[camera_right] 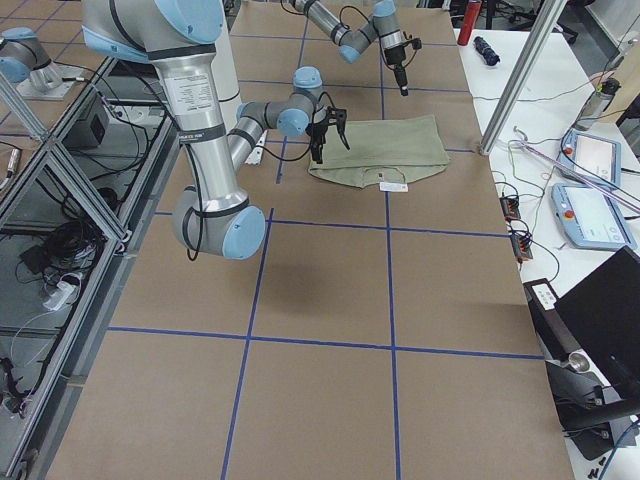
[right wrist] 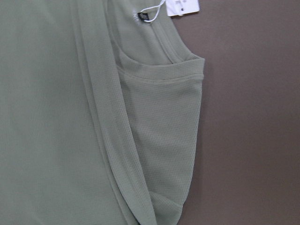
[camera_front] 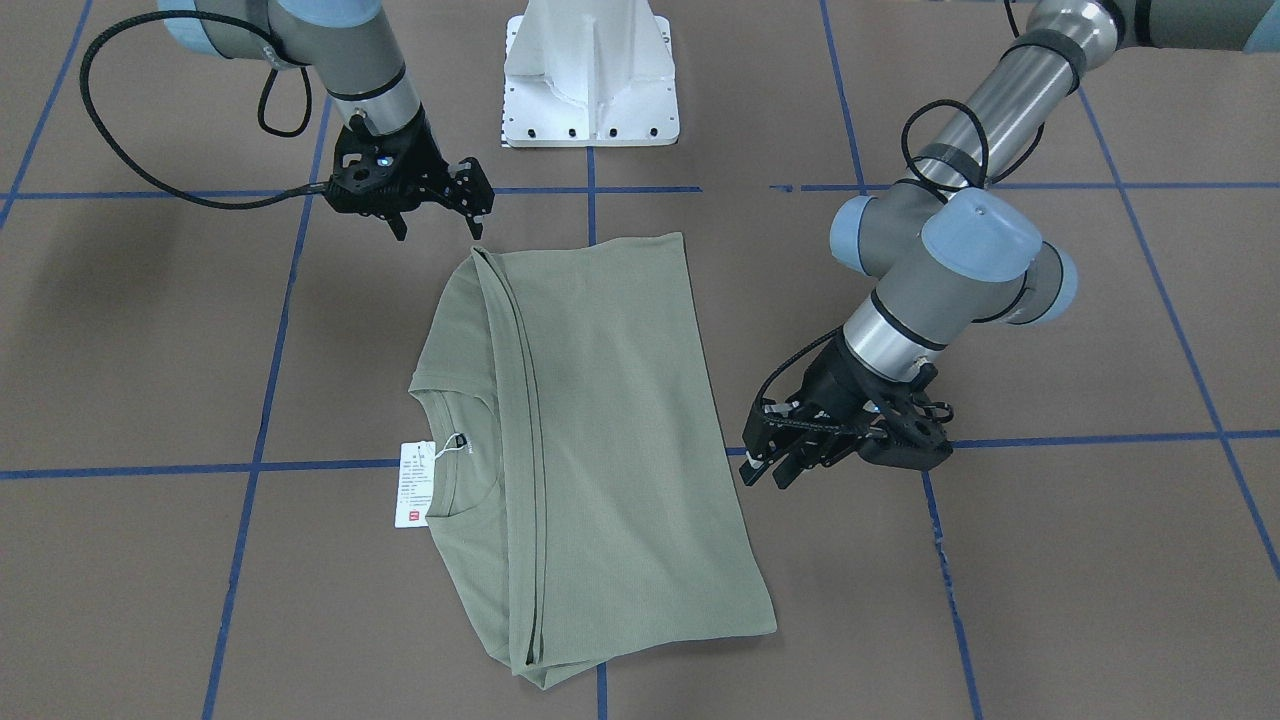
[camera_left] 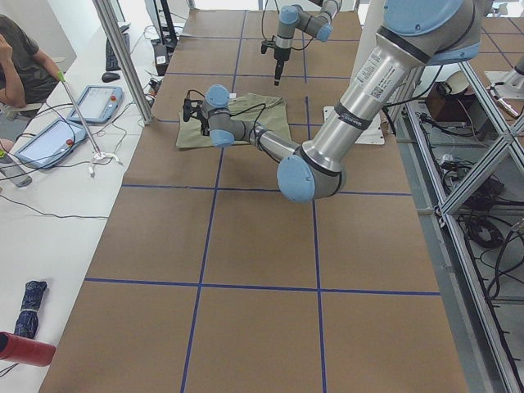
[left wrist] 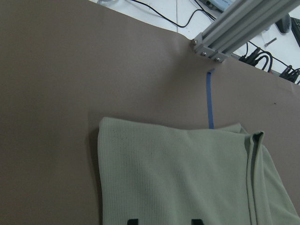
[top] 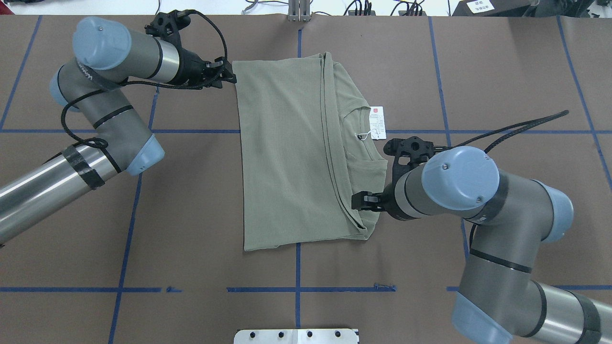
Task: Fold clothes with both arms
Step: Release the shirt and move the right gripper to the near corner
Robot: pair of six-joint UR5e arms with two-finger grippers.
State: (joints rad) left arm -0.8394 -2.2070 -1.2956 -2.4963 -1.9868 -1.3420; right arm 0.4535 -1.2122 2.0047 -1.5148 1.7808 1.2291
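Observation:
The sage-green shirt [camera_front: 600,430] lies flat on the brown table, folded lengthwise into a tall rectangle [top: 287,157]. Its neckline and white hang tag [camera_front: 415,485] show on the robot's right side [top: 377,122]. My left gripper [top: 229,79] is open and hovers at the shirt's far left corner; in the left wrist view its two fingertips [left wrist: 133,220] stand apart over the cloth [left wrist: 178,178]. My right gripper [camera_front: 440,225] is open above the shirt's near right corner [top: 358,200]. The right wrist view shows only the collar and folded layers [right wrist: 56,117], no fingers.
The white pedestal base [camera_front: 590,80] stands at the table's near edge. Blue tape lines [camera_front: 260,465] grid the table. An aluminium post [left wrist: 234,28] stands past the far edge. Tablets [camera_left: 49,139] and a seated person [camera_left: 20,57] are beyond it.

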